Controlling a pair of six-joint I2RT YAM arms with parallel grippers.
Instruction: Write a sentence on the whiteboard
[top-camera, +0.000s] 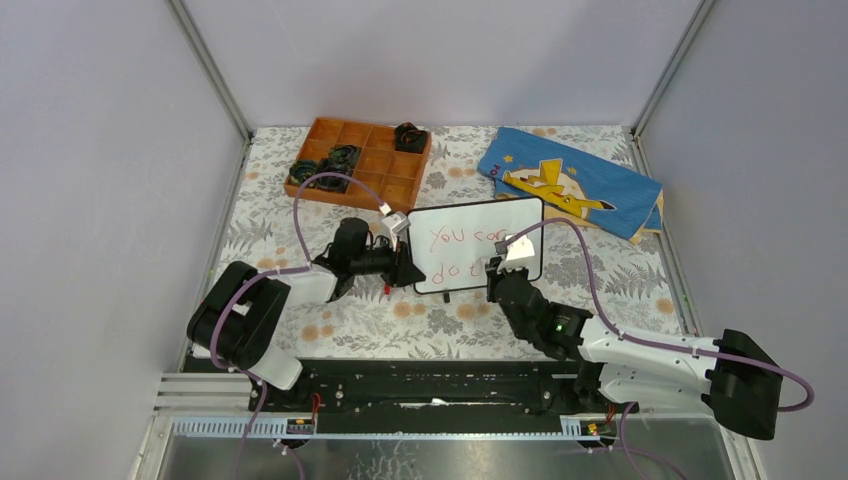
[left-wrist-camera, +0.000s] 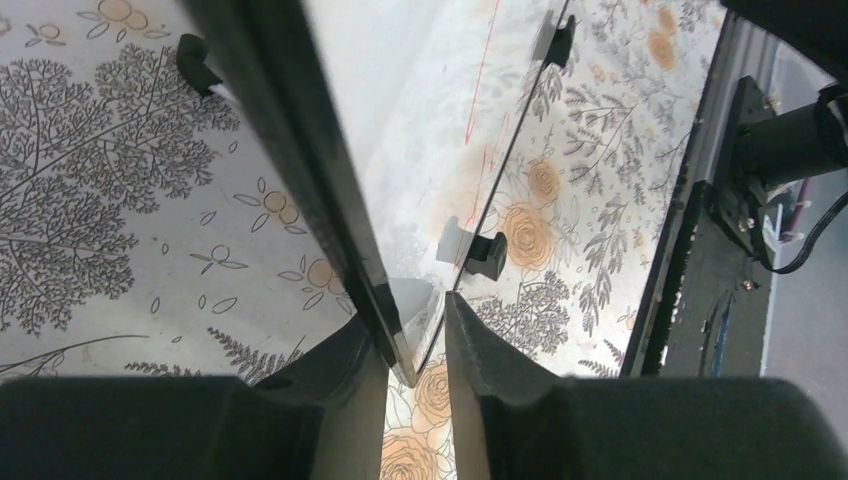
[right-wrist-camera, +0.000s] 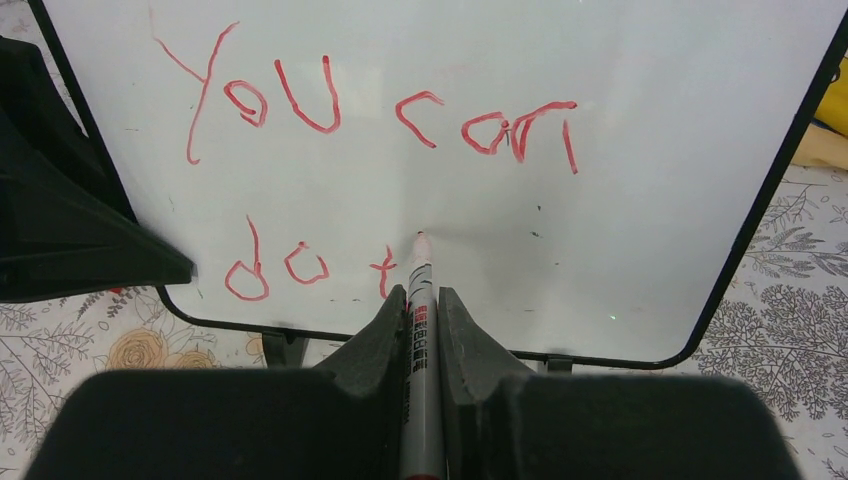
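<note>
The whiteboard (top-camera: 520, 218) stands tilted on its small black feet mid-table. Red words of the sentence (right-wrist-camera: 330, 100) read "You can" above "do t". My right gripper (right-wrist-camera: 422, 292) is shut on a grey marker (right-wrist-camera: 418, 265). The marker's tip touches the whiteboard (right-wrist-camera: 650, 150) just right of the "t". In the top view the right gripper (top-camera: 497, 272) sits at the board's lower right. My left gripper (top-camera: 408, 268) is at the board's lower left corner. In the left wrist view, the left gripper (left-wrist-camera: 415, 330) has its fingers closed either side of that corner of the whiteboard (left-wrist-camera: 400, 80).
An orange compartment tray (top-camera: 365, 165) with black parts sits at the back left. A blue cloth (top-camera: 575, 180) with a yellow figure lies at the back right. A small red thing (top-camera: 387, 288) lies under the left gripper. The black mounting rail (top-camera: 430, 385) runs along the near edge.
</note>
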